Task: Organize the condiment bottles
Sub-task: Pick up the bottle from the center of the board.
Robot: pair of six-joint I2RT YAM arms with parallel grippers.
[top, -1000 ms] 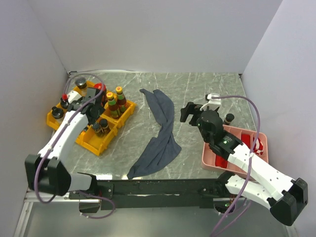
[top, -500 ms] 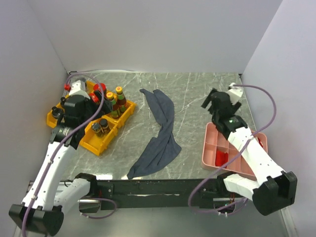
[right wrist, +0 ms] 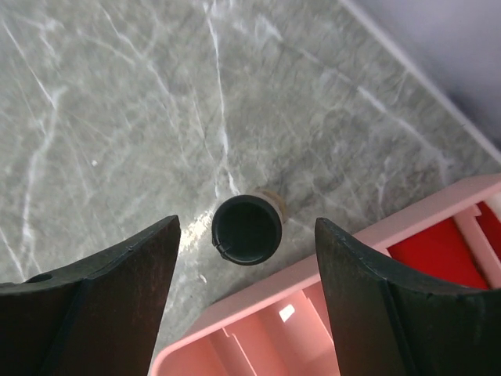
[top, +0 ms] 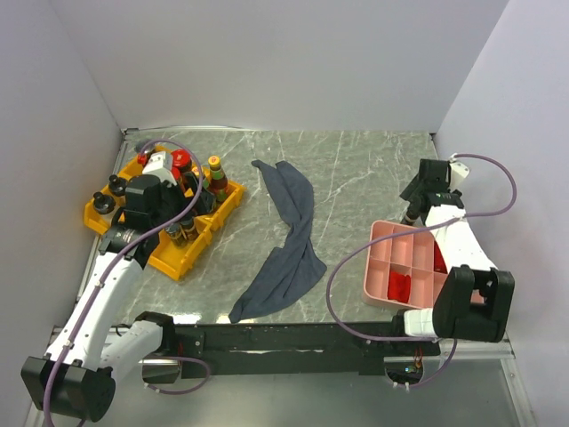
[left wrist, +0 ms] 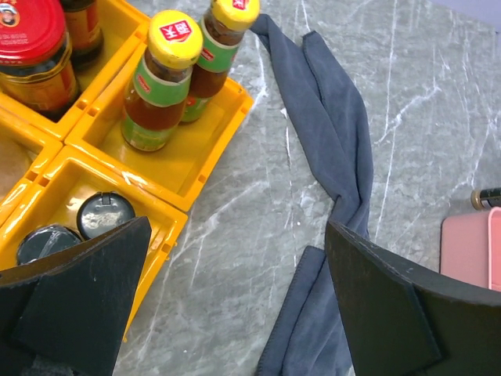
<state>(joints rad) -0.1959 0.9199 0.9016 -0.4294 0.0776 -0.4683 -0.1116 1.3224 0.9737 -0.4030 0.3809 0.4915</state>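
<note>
Several condiment bottles stand in the yellow trays (top: 188, 263) at the left: a red-lidded jar (top: 180, 160), a slim orange-capped bottle (top: 214, 165) and tiny black-capped bottles (top: 103, 204). My left gripper (top: 169, 203) hangs open and empty over the trays' right side. The left wrist view shows two yellow-capped bottles (left wrist: 174, 41), the red-lidded jar (left wrist: 31, 35) and two dark-capped bottles (left wrist: 105, 213) in the tray. My right gripper (top: 416, 203) is open above a lone black-capped bottle (right wrist: 246, 229) on the table by the pink tray (right wrist: 313, 290), with a finger on either side and not touching.
A grey-blue cloth (top: 289, 240) lies twisted across the middle of the marble table. The pink tray (top: 380, 267) at the right holds red packets (top: 399, 285). White walls close in the back and both sides.
My right arm swung further right and now sits over the lone bottle. My left arm pulled back and its gripper shifted over the trays.
</note>
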